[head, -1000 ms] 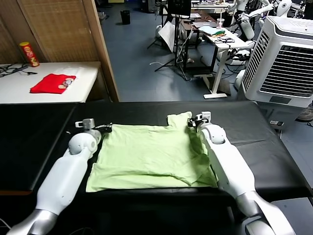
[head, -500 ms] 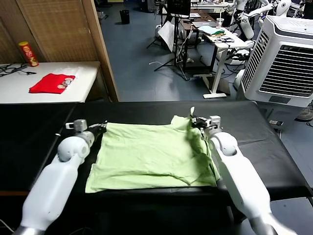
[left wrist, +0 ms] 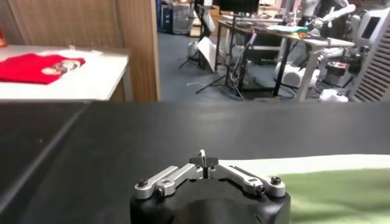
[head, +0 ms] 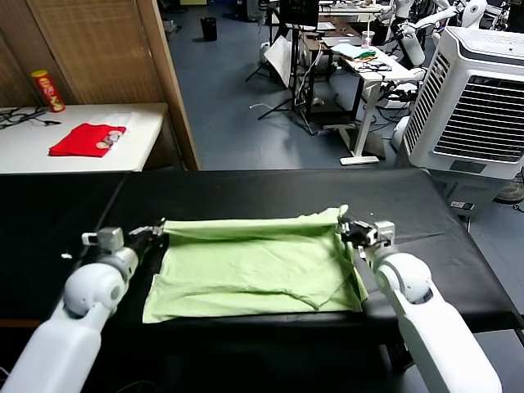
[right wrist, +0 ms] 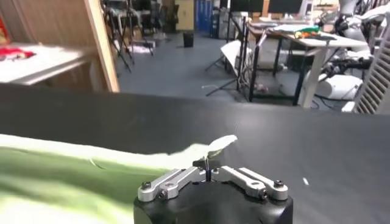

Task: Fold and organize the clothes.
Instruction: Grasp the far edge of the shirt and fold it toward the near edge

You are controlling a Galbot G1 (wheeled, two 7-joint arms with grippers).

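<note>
the pale light-green thin t-shirt (head: 254, 266) lies mid-frame on the black padded table (head: 246, 188). the left gripper (head: 154, 232) and right gripper (head: 347, 227) each pinch a far corner, jaws closed. uneven pulling could skew the fold or slip the thin fabric free.

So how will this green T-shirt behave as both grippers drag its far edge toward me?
Probably floppy: the green T-shirt already sags between the left gripper and right gripper, both pinching its edge. Likely light, and the wrinkles suggest it may bunch instead of sliding flat.
</note>
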